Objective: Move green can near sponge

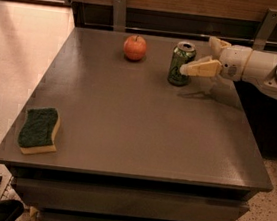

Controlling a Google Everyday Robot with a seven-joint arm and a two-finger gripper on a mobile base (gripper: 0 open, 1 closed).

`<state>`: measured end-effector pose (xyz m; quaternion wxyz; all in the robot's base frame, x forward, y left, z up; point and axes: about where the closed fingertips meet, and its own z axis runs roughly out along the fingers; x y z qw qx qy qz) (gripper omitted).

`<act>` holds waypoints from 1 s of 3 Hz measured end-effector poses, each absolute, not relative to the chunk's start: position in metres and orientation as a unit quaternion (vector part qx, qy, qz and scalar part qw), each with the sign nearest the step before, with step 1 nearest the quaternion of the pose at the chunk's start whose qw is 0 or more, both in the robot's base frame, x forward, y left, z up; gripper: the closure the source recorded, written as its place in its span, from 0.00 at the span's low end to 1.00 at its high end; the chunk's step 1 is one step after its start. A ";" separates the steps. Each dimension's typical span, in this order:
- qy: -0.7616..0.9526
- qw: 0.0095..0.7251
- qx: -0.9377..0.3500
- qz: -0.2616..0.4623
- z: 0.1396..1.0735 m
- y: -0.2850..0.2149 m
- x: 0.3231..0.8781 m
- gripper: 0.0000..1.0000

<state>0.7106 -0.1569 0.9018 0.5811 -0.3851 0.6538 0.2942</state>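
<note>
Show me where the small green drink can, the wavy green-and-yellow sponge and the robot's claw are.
green can (pixel 181 64), camera view, its side wall.
sponge (pixel 38 128), camera view, dark scrub top.
gripper (pixel 198 57), camera view, between fingertips, beside the can.

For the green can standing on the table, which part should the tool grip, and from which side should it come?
Grip the green can across its round side wall, about mid-height, coming in level from the right, where the tool already is, right at the can. The can stands upright and is narrow, and the apple to its left is well apart, so likely no obstacle.
</note>
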 end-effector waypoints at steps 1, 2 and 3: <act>0.649 0.579 -0.378 0.317 0.889 -0.143 0.715 0.13; 0.637 0.582 -0.375 0.338 0.881 -0.125 0.713 0.44; 0.637 0.581 -0.376 0.338 0.881 -0.123 0.713 0.67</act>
